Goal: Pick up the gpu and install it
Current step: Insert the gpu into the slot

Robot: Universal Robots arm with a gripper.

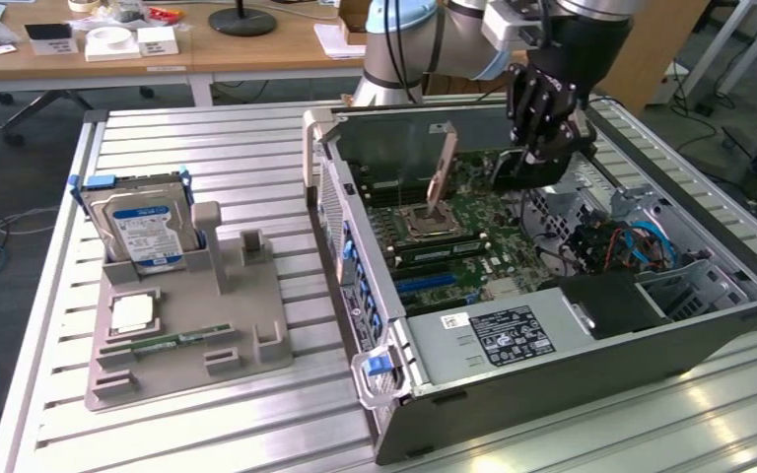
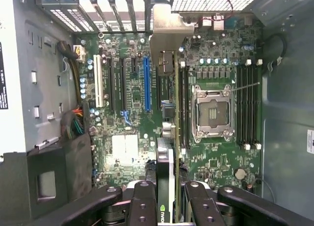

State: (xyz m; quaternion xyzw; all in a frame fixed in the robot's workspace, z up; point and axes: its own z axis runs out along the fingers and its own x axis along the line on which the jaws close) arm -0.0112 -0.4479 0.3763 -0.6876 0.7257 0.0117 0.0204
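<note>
Inside the open case (image 1: pixel 550 365), over the motherboard (image 2: pixel 122 137), the gpu (image 2: pixel 169 152) hangs edge-on with its silver bracket (image 2: pixel 167 29) toward the rear wall. Its edge runs just beside the blue slot (image 2: pixel 146 83), on the CPU socket (image 2: pixel 212 113) side. The gripper (image 2: pixel 167 191) is opening around the card's near end, fingers (image 2: pixel 144 201) beside both faces. Seating it well, I judge, means squaring the edge over its slot, holding the card upright and pressing straight down so the bracket meets the rear opening.
</note>
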